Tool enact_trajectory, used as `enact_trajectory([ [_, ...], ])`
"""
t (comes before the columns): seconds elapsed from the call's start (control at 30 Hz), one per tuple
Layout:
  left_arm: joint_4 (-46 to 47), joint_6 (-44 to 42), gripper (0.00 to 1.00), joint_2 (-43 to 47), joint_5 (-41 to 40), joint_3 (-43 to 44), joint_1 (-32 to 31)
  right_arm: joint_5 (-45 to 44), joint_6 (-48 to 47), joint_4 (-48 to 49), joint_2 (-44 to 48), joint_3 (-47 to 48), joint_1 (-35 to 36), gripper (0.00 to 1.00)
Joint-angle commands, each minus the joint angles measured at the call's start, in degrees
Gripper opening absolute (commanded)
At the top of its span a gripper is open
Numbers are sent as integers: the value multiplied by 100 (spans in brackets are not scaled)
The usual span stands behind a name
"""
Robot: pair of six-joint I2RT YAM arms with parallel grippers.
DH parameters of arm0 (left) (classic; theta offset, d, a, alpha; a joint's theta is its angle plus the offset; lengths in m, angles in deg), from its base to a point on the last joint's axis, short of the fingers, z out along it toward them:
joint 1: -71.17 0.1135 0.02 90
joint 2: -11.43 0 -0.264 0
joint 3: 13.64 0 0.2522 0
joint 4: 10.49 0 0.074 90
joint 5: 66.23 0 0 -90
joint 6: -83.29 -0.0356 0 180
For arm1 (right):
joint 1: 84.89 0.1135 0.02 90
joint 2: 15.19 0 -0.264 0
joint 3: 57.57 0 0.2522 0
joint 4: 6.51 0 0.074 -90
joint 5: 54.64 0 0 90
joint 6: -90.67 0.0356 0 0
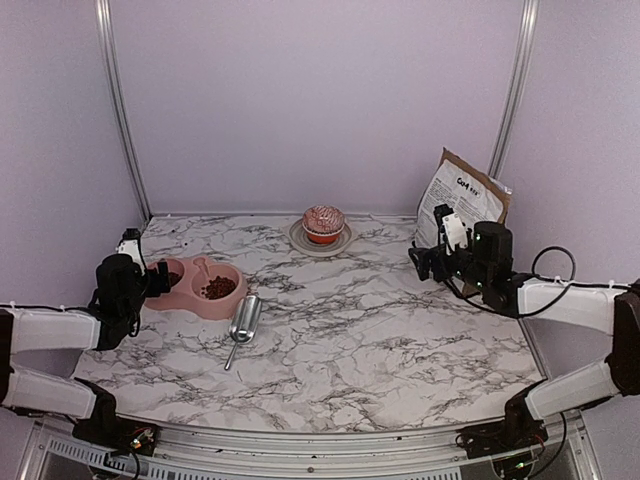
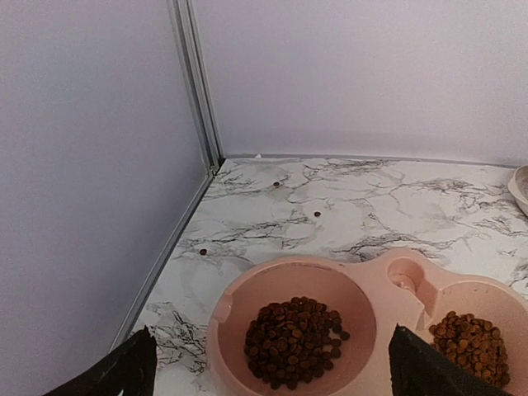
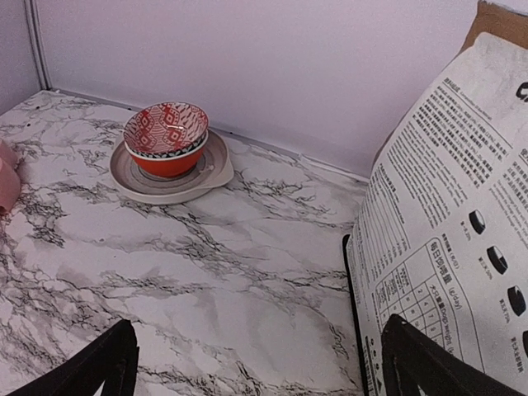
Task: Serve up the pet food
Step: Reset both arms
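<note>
The pet food is dark reddish-brown kibble in both wells of a pink double bowl (image 1: 190,297). In the left wrist view one heap (image 2: 293,330) lies in the near well and another (image 2: 472,345) in the right well of the bowl (image 2: 367,276). My left gripper (image 1: 158,277) is open and empty, its fingers (image 2: 124,371) standing wide on either side of the near well, just above it. My right gripper (image 1: 425,258) is open and empty, well above the table beside the printed paper bag (image 1: 463,197), with one finger (image 3: 429,367) in front of the bag (image 3: 454,223).
A metal scoop (image 1: 243,320) lies on the table just right of the pink bowl. A red patterned bowl (image 3: 167,139) sits on a grey plate (image 3: 216,169) at the back centre. A few loose pellets (image 2: 317,214) lie near the back left corner. Walls close the left, back and right sides.
</note>
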Motion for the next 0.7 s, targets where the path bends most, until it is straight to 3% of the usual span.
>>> enact_trajectory([
  [0.0, 1112, -16, 99, -380, 1, -386, 263, -609, -169, 558, 126, -248, 29, 100],
  [0.17, 1835, -149, 98, -740, 462, -512, 707, -1040, -497, 633, 225, -562, -36, 100],
  [0.4, 2167, 180, 98, -1111, 1246, -350, 1450, -1179, -506, 1542, 593, -1397, -481, 100],
  [0.57, 3890, 98, 90, -2050, 2021, -736, 1507, -1242, -544, 2236, 598, -1820, -757, 100],
  [0.67, 3771, 157, 93, -2005, 1898, -715, 1507, -1318, -717, 2912, 565, -2138, -792, 100],
])
